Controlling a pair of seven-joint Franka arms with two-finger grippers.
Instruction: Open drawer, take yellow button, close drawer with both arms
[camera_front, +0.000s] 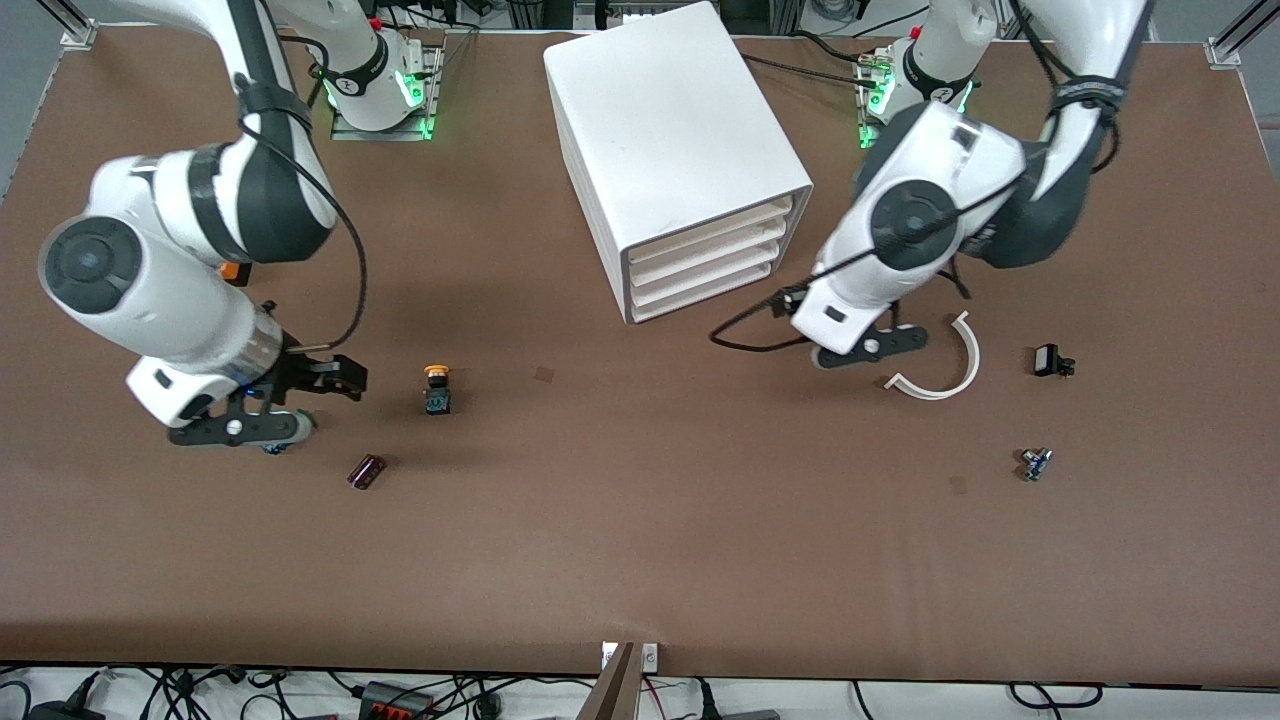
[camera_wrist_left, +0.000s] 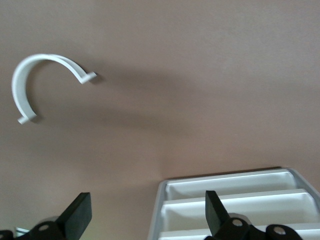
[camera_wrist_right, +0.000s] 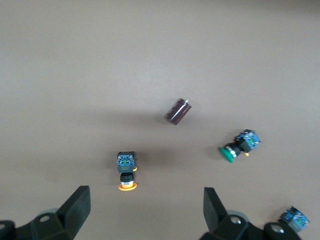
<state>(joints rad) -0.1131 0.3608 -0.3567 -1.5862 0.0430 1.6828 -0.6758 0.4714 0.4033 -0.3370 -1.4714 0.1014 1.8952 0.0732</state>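
on the table, button (camera_front: 437, 388) beside open, empty right pincer (camera_front: 290, 425), apart

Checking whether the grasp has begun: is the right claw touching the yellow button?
Apart. In the right wrist view, bare table separates the open right claw from the button.

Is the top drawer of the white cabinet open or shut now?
Shut: the drawer front sits flush with the three trays below it in the cabinet.

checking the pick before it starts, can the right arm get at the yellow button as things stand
Probably yes: the right tool is open, and the yellow button lies uncovered on the table beside it, apart from the dark cylinder.
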